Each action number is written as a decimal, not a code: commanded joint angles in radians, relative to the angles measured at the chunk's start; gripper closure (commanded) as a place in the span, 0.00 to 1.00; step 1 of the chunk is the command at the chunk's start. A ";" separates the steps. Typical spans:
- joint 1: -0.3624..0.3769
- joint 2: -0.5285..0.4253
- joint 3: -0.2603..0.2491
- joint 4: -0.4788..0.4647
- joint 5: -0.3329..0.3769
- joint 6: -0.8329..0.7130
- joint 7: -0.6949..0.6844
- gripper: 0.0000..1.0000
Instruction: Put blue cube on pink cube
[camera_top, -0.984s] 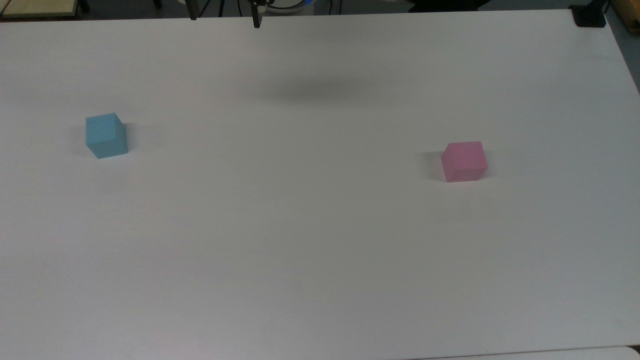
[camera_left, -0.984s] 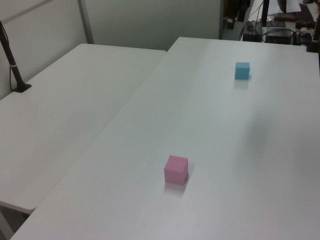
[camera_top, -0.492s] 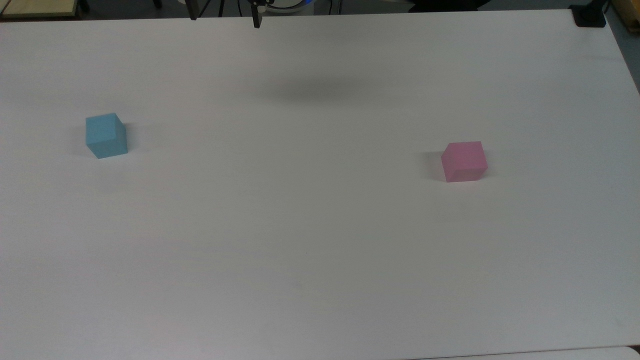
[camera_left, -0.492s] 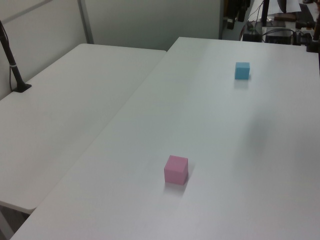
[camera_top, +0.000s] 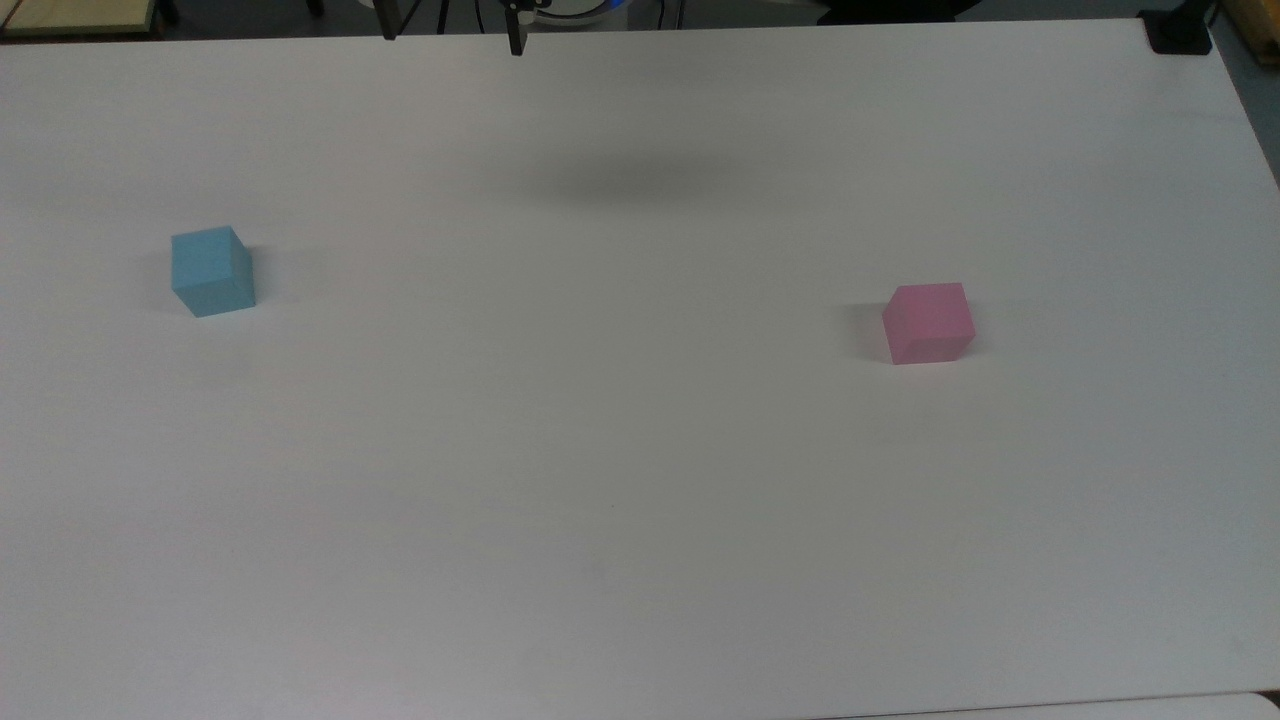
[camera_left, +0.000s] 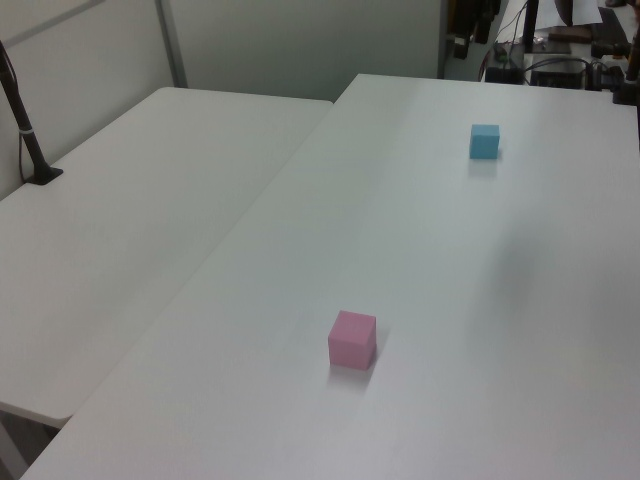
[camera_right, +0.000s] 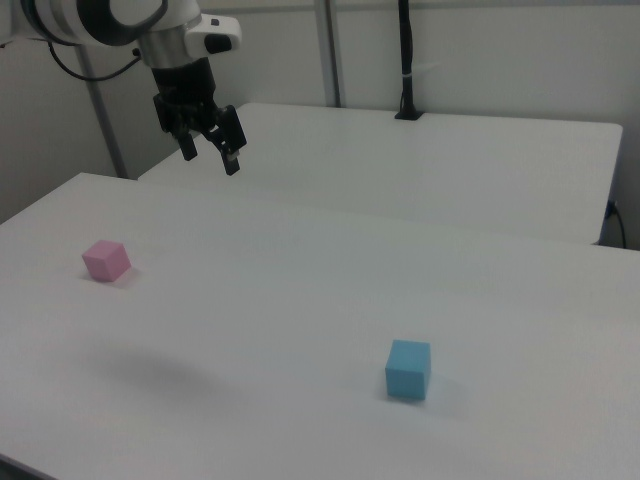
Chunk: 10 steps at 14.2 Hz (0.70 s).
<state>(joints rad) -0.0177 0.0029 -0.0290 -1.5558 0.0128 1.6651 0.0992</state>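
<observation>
On the white tabletop (camera_top: 620, 450), seen in the top view, the small matte pastel-pink cube (camera_top: 928, 322) sits flat toward the right edge, a little nearer the front edge than the small matte sky-blue cube (camera_top: 211, 270), which rests toward the left edge. The 2 cubes are well apart, with bare surface between them. In the left view the pink cube (camera_left: 352, 339) stands near and the blue cube (camera_left: 484, 141) far, close to the tabletop's far edge. In the right view the blue cube (camera_right: 408, 369) is nearest, toward the front edge, and the pink cube (camera_right: 105, 260) lies by the right view's left side. Farthest back, the black two-finger gripper (camera_right: 208, 153) on the white arm (camera_right: 120, 20) hangs high above the tabletop, its fingers spread and apparently empty. A soft shadow (camera_top: 630, 182) falls near the top view's far edge.
</observation>
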 joint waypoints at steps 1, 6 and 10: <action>0.021 -0.011 -0.011 -0.007 -0.010 -0.015 0.014 0.00; 0.030 -0.003 -0.009 -0.006 -0.011 -0.021 0.016 0.00; 0.042 0.000 -0.009 -0.007 -0.017 -0.022 0.014 0.00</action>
<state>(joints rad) -0.0034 0.0071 -0.0283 -1.5570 0.0127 1.6588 0.0992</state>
